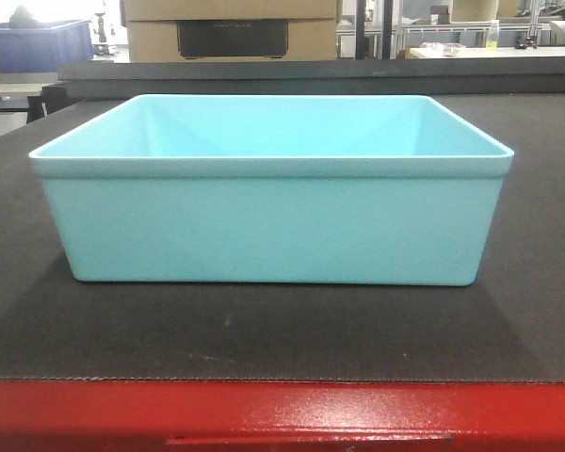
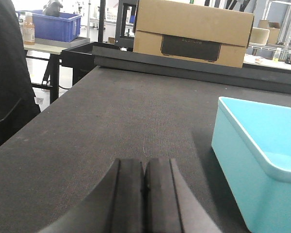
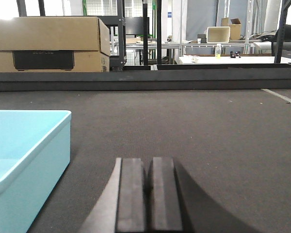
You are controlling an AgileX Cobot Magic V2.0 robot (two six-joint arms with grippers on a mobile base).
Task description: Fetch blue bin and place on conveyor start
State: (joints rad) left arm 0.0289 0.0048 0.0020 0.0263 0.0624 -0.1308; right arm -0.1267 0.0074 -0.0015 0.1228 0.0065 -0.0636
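Note:
The blue bin (image 1: 271,226), a light turquoise tub, stands upright and empty on the dark grey conveyor belt (image 1: 94,320), just behind its glossy red end edge (image 1: 282,414). My left gripper (image 2: 144,167) is shut and empty, low over the belt (image 2: 111,121) to the left of the bin (image 2: 254,170). My right gripper (image 3: 147,167) is shut and empty, low over the belt (image 3: 208,131) to the right of the bin (image 3: 24,160). Neither gripper touches the bin. No gripper shows in the front view.
A cardboard box (image 2: 194,31) sits beyond the belt's far raised rail (image 3: 145,80). A dark royal-blue storage bin (image 2: 51,26) stands on a table at the far left. White tables with small items (image 3: 218,51) lie far back right.

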